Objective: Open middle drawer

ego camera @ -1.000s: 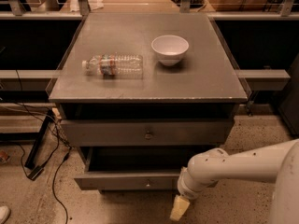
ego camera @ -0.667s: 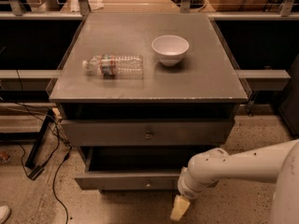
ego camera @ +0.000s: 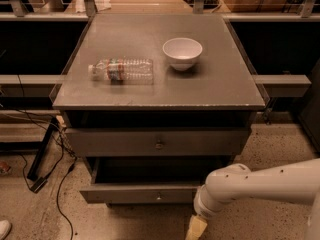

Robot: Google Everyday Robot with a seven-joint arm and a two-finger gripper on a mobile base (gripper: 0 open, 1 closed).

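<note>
The middle drawer [ego camera: 125, 193] is the lower of the two gray fronts that show, with a small round knob [ego camera: 159, 196] at its centre. It stands pulled out, and its dark inside shows behind the front. My gripper [ego camera: 196, 229] hangs at the bottom edge of the camera view, just in front of and below the drawer's right end, right of the knob and apart from it. My white arm [ego camera: 260, 184] comes in from the right and covers the drawer's right corner.
Above it is a wider gray drawer front [ego camera: 110, 143] with its own knob. On the gray cabinet top [ego camera: 225, 89] lie a clear plastic bottle [ego camera: 121, 70] on its side and a white bowl [ego camera: 182, 52]. Black cables [ego camera: 45, 169] run over the speckled floor at the left.
</note>
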